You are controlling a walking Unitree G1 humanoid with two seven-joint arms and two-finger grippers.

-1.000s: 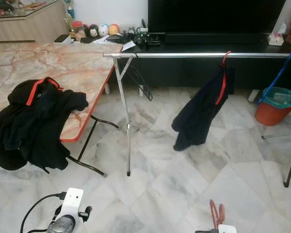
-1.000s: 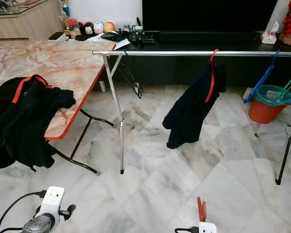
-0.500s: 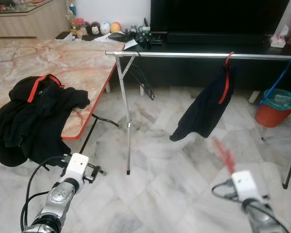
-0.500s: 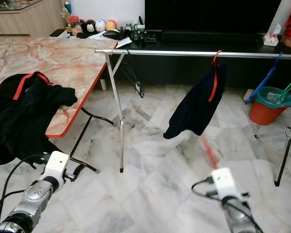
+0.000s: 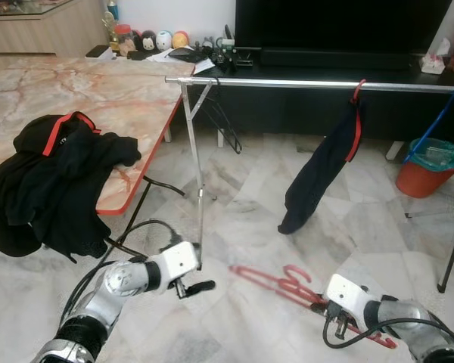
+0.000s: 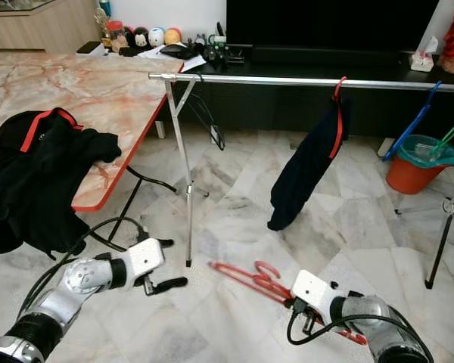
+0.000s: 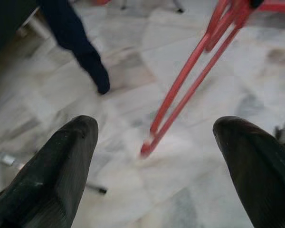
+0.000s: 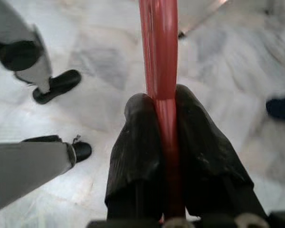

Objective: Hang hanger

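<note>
While the left pincer (image 5: 200,287) hangs spread, the right pincer (image 8: 166,118) pinches a red hanger (image 5: 287,283).

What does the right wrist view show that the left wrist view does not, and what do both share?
Right wrist view: the right gripper with its fingers shut on the red hanger, and grey legs with black feet beside it.
Left wrist view: the left gripper with fingers wide apart, the hanger's far end lying between them untouched, and more of the hanging dark garment.
Both: the red hanger over the marble floor.
</note>
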